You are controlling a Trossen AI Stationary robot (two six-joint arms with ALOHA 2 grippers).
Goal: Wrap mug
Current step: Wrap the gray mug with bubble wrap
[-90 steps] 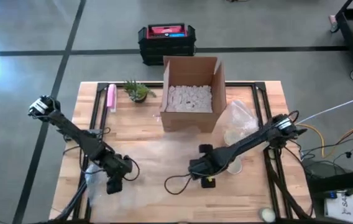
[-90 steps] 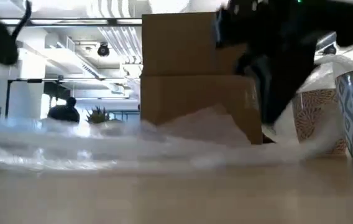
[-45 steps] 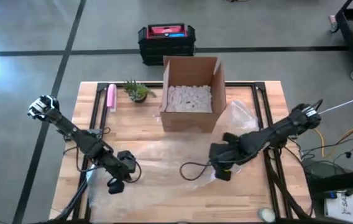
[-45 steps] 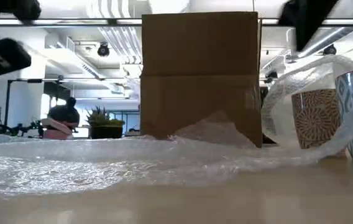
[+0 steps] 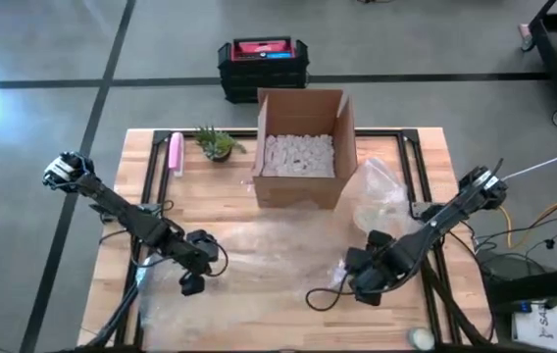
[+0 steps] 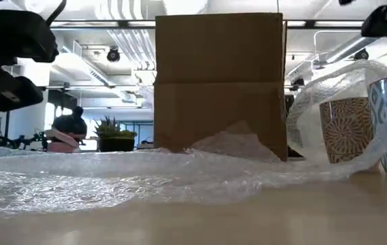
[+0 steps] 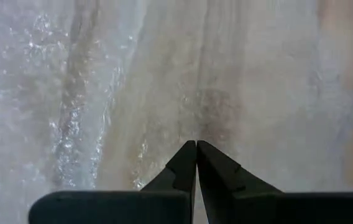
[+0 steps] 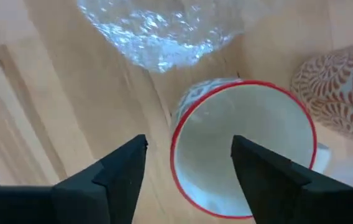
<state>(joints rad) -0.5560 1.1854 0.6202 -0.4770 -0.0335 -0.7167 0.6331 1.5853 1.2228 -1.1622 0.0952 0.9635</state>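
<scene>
1. Mug (image 8: pixel 245 146) with the red rim and blue pattern stands upright near the right edge of the tabletop (image 5: pixel 288 221), not yet on the bubble wrap (image 5: pixel 259 250); a second, brown-patterned mug (image 6: pixel 343 129) stands just beside it under a fold of wrap.
2. Right claw (image 8: pixel 189 168) hangs over the mug, fingers spread wide, holding nothing. If it drops off-centre, a finger could strike the rim and tip the mug into its neighbour.
3. Left claw (image 7: pixel 196 163) hovers pinched shut over the wrap at the near left; from there it may drag the sheet and bunch it up.
4. Cardboard box (image 5: pixel 303 147) stands further back.
</scene>
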